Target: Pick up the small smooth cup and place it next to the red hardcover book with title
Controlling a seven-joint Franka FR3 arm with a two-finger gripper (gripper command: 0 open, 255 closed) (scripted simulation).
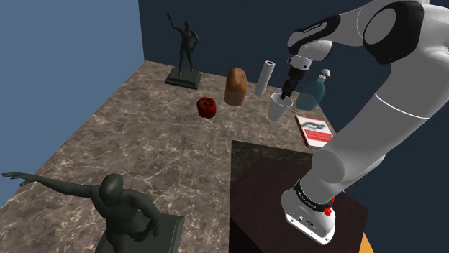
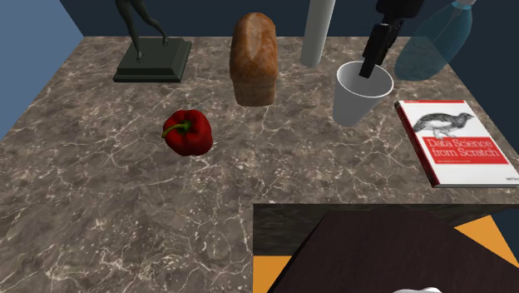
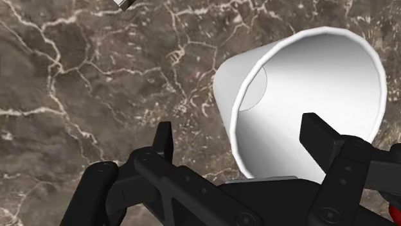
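Note:
A small white smooth cup [image 1: 280, 108] [image 2: 362, 96] [image 3: 308, 70] stands upright on the marble table [image 1: 144, 144], just to the shoulder view's left of a book [image 1: 315, 131] [image 2: 457, 141] that lies flat, its cover white with a red band. My black gripper [image 1: 288, 92] [image 2: 370, 67] [image 3: 239, 127] hangs over the cup, open. Its fingers straddle the cup's wall: one fingertip [image 3: 318, 128] dips inside the rim and the other stands outside, apart from the wall. The cup is not clasped.
Behind the cup stand a white cylinder [image 1: 265, 77], a brown bread loaf [image 1: 236, 85] and a bluish bottle [image 1: 315, 88]. A red bell pepper [image 1: 207, 107] lies to the cup's left in the shoulder view. Dark statues stand at the far corner [image 1: 185, 50] and near front [image 1: 122, 215].

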